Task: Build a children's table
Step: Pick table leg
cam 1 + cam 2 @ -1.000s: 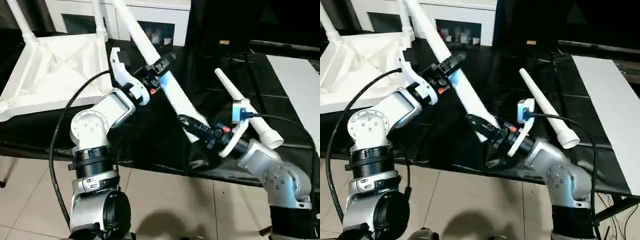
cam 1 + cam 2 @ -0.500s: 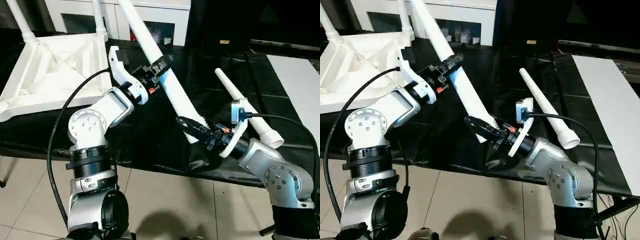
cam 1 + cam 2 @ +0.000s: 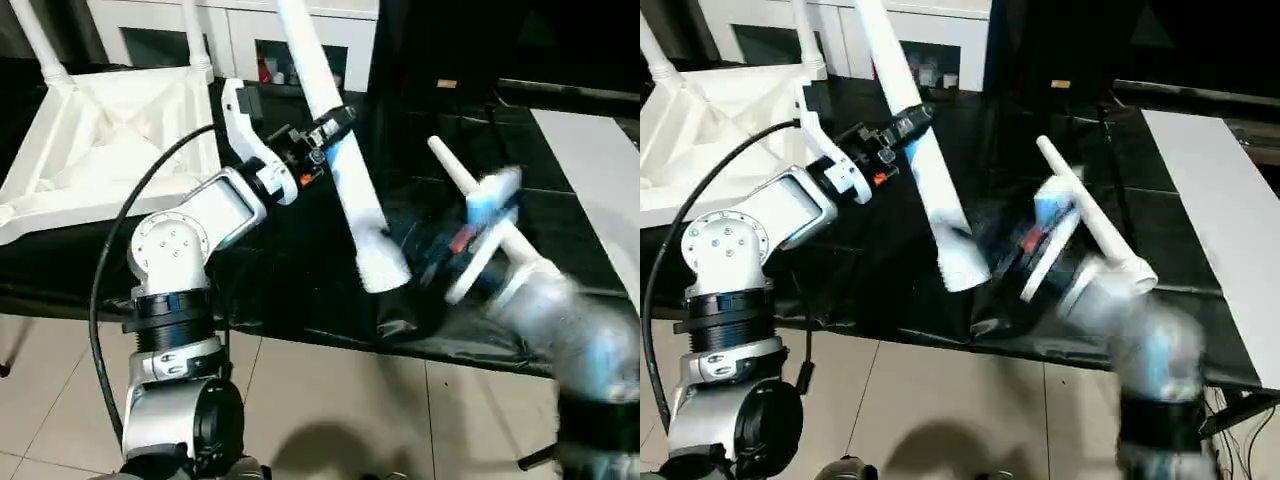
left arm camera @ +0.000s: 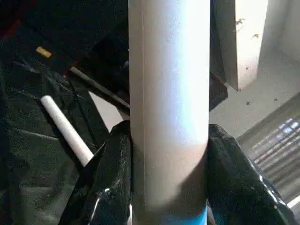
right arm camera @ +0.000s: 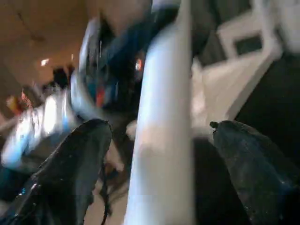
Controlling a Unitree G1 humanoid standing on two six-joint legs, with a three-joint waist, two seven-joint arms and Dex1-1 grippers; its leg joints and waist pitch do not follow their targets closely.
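Legs first: one long white leg (image 3: 340, 160) slants steeply above the black-draped bench (image 3: 300, 280), its thick socket end low near the bench's front edge and its thin end running up out of the picture. The left gripper (image 3: 330, 128) is clamped on this leg partway along; in the left wrist view both black fingers (image 4: 110, 178) press against the tube's sides, so the jaws are closed on the leg (image 4: 168, 108). The right gripper (image 3: 415, 245) sits just beside the leg's lower end, heavily blurred in the head views. In the right wrist view its two black fingers (image 5: 70, 168) stand wide apart with the leg (image 5: 164, 140) between them and a gap on each side, so these jaws are open and not gripping.

A second leg (image 3: 490, 220) lies flat on the bench, behind the right arm, its flared end toward the front edge. The tabletop (image 3: 110, 140) rests upside down at the bench's far left, ribbed underside up, with two legs (image 3: 35, 40) already standing upright in its far corner sockets. A flat white board (image 3: 600, 170) lies at the right.
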